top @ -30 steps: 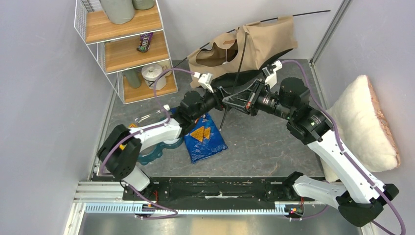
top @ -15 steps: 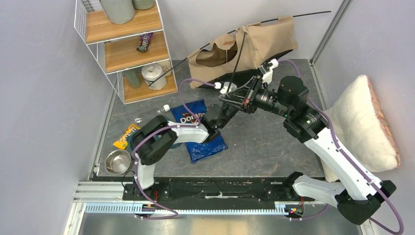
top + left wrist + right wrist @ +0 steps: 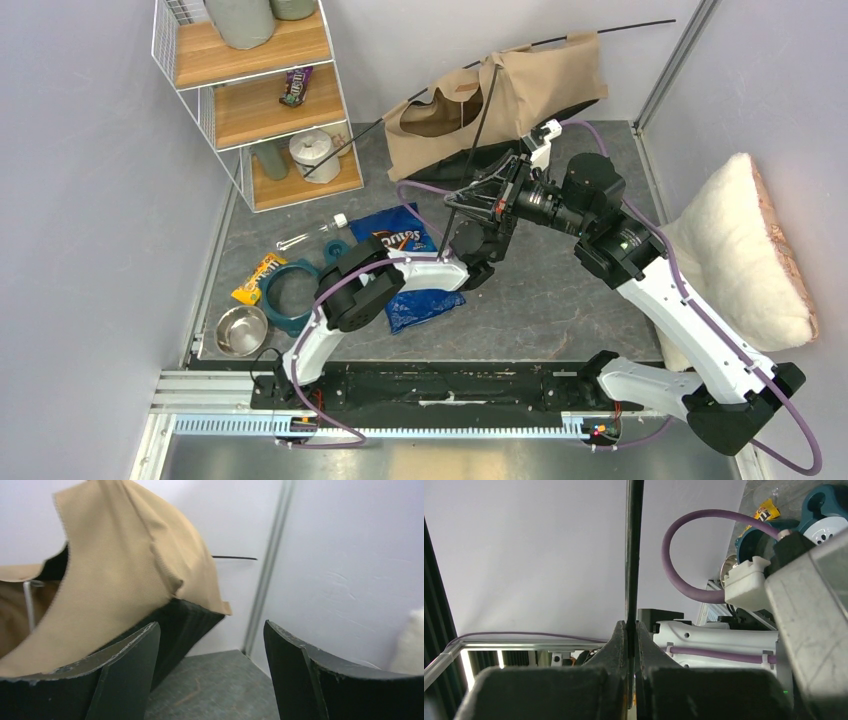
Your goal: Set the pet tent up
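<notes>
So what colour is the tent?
Tan tent, black underneath; clearest in the left wrist view.

The large tan fabric pet tent (image 3: 545, 85) lies at the far side of the table against the back wall, right of centre. It is slumped and creased, not erected. Its arched opening (image 3: 440, 115) faces left and forward and shows a brown interior. Black lining (image 3: 192, 622) shows under the lower edge, folded on the table surface. One thin black pole (image 3: 610, 30) projects from the top edge to the right along the wall. A second thin black pole (image 3: 634, 550) crosses the front of the fabric and is pinched between the closed fingers of the right gripper (image 3: 631, 627).
</notes>
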You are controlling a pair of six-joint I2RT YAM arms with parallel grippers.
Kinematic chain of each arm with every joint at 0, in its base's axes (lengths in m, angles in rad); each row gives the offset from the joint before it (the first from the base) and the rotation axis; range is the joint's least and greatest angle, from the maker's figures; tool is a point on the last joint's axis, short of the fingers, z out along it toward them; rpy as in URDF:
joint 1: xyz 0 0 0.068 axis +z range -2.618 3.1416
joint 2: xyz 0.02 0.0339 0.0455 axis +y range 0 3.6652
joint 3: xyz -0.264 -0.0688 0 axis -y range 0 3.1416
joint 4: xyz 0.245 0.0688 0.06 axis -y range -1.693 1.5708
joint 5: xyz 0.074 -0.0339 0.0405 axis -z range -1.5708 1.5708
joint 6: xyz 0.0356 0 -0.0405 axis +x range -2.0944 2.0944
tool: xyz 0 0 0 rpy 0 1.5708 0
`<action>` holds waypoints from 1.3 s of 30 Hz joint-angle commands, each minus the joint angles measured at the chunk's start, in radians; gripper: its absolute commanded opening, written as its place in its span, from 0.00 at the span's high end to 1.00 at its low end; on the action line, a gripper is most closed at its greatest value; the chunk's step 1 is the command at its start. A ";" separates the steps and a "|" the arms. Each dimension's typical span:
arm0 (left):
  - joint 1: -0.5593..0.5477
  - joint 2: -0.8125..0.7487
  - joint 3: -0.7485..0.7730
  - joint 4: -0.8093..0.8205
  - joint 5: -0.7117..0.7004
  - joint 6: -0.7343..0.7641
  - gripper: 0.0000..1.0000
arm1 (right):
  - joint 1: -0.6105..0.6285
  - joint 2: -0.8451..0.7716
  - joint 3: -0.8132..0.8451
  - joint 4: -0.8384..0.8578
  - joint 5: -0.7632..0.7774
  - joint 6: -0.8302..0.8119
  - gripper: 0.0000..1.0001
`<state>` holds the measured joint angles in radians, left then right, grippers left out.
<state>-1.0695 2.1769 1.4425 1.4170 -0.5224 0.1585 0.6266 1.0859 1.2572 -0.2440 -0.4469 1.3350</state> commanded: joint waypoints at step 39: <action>0.085 0.091 0.240 -0.187 -0.088 -0.033 0.58 | -0.006 0.036 -0.014 0.041 0.009 0.004 1.00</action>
<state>-0.9878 2.2646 1.6562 1.2381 -0.6231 0.1608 0.6266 1.1076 1.2434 -0.2214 -0.4706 1.3426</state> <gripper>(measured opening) 0.445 0.022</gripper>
